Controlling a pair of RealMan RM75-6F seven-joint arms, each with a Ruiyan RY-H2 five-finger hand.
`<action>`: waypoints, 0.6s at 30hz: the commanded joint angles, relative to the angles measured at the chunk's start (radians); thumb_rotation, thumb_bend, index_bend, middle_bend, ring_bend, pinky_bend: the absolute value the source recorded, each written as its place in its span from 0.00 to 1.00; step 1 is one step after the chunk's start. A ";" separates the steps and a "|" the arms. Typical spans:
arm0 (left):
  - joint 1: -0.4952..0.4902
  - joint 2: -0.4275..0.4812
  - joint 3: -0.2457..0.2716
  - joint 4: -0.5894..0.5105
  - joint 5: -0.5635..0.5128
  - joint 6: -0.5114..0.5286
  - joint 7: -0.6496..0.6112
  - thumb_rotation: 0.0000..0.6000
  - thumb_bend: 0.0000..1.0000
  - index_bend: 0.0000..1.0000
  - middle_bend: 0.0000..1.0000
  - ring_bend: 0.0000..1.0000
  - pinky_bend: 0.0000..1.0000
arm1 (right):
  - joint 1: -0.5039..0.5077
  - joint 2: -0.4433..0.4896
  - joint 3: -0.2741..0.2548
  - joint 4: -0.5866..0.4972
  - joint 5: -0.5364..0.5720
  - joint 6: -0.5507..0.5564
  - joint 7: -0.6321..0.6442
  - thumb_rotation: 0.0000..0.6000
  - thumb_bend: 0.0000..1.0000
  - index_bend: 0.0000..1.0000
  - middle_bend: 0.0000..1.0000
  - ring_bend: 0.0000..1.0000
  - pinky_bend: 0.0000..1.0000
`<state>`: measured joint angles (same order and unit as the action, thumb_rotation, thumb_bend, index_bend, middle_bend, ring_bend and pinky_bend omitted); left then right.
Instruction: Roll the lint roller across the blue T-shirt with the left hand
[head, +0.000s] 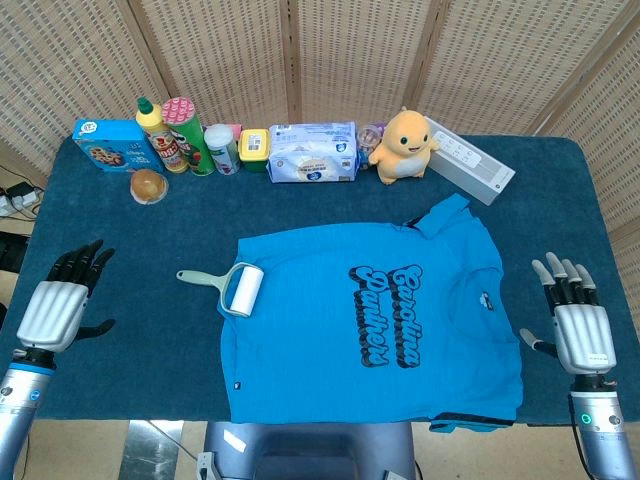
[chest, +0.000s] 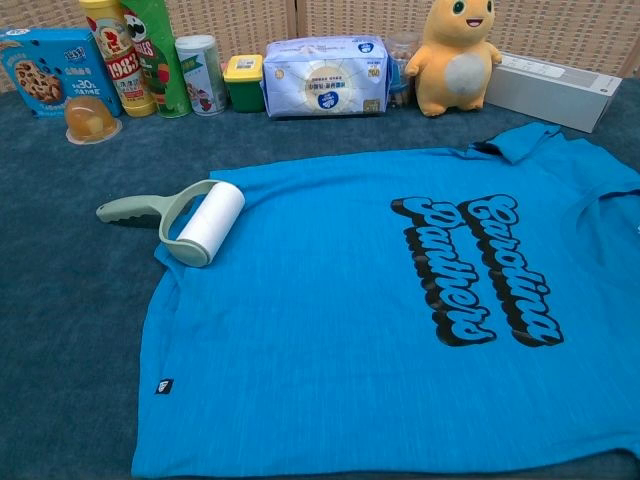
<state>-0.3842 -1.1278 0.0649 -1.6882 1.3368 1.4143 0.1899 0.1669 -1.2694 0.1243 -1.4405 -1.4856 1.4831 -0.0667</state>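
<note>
The blue T-shirt (head: 370, 320) (chest: 380, 320) lies flat on the dark blue table, its black lettering facing up. A lint roller (head: 232, 286) (chest: 195, 220) with a pale green handle and a white roll lies on the shirt's bottom hem, handle pointing left. My left hand (head: 62, 300) hovers open near the table's left edge, well left of the roller's handle and apart from it. Near the right edge, beside the shirt's collar end, my right hand (head: 575, 315) is open too. The chest view shows neither hand.
Along the back stand a blue cookie box (head: 112, 142), a yellow bottle (head: 155, 128), a chips can (head: 183, 133), a tissue pack (head: 312, 152), a yellow plush toy (head: 403, 147) and a grey box (head: 470, 160). A small cup (head: 148, 186) sits in front of them.
</note>
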 joint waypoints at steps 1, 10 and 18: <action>-0.009 -0.004 -0.016 0.019 -0.009 -0.035 -0.007 1.00 0.12 0.00 0.00 0.00 0.07 | 0.001 0.004 -0.002 -0.008 0.000 -0.004 0.002 1.00 0.00 0.09 0.00 0.00 0.00; -0.126 0.036 -0.054 0.079 -0.045 -0.324 -0.097 1.00 0.12 0.00 0.00 0.00 0.07 | -0.004 0.022 0.002 -0.039 0.022 -0.013 0.002 1.00 0.00 0.08 0.00 0.00 0.00; -0.231 0.060 -0.079 0.124 -0.049 -0.550 -0.190 1.00 0.12 0.00 0.00 0.00 0.07 | -0.006 0.028 -0.001 -0.055 0.023 -0.015 -0.007 1.00 0.00 0.09 0.00 0.00 0.00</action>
<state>-0.5727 -1.0806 0.0019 -1.5853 1.2981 0.9176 0.0222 0.1610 -1.2417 0.1232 -1.4954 -1.4638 1.4688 -0.0732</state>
